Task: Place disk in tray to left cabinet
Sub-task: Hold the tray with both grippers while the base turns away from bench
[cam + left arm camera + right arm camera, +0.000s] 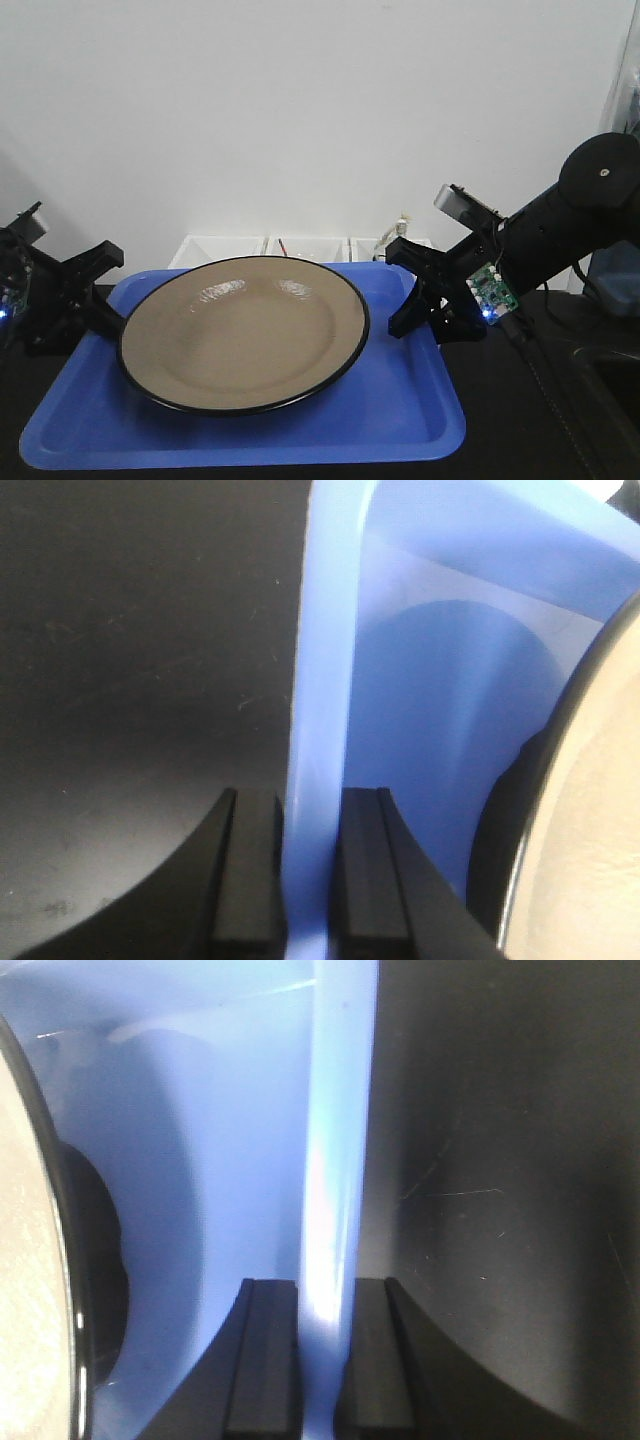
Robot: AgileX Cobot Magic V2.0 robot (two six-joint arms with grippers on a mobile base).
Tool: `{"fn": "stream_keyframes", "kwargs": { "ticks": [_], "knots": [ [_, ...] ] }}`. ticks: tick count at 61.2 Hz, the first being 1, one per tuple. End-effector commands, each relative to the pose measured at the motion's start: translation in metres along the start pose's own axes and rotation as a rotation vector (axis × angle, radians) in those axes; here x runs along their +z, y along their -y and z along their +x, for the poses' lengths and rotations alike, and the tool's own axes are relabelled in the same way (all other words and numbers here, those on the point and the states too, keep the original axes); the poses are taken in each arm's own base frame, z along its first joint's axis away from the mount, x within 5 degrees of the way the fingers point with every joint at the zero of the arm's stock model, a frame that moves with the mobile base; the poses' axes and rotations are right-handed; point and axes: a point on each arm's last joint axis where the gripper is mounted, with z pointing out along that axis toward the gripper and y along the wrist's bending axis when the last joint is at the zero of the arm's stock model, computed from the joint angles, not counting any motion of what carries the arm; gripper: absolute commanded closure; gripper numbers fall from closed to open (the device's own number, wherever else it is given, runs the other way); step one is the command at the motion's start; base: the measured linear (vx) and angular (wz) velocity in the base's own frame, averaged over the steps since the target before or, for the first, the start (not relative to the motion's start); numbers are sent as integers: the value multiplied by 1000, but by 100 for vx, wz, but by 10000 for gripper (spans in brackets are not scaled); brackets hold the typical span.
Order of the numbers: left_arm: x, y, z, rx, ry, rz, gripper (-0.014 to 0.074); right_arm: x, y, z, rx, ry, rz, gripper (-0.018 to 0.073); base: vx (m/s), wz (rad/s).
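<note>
Currently clamped on tray [400, 410] at both ends: left gripper [308, 880] pinching left lip, right gripper [325, 1360] pinching right lip, arms angled down and inward. Disk [245, 330] flat in tray, black table [520, 420] beneath, white bins [300, 245] behind.

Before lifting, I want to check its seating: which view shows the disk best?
The exterior front-facing view: the disk lies inside the tray, nearly all its rim visible. The left wrist view catches only its edge at right; the right wrist view, only its edge at left.
</note>
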Motion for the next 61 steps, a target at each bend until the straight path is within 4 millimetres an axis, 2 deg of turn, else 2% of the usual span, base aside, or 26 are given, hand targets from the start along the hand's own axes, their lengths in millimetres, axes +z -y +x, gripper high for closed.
{"fn": "stream_keyframes", "kwargs": {
  "ticks": [1,61],
  "knots": [
    [-22,42,8,0,43,220,597,-29,-41,5,-22,89,-196,564,0,0],
    [-22,42,8,0,43,220,597,-29,-40,5,-22,88,-196,564,-6,6]
  ]
}}
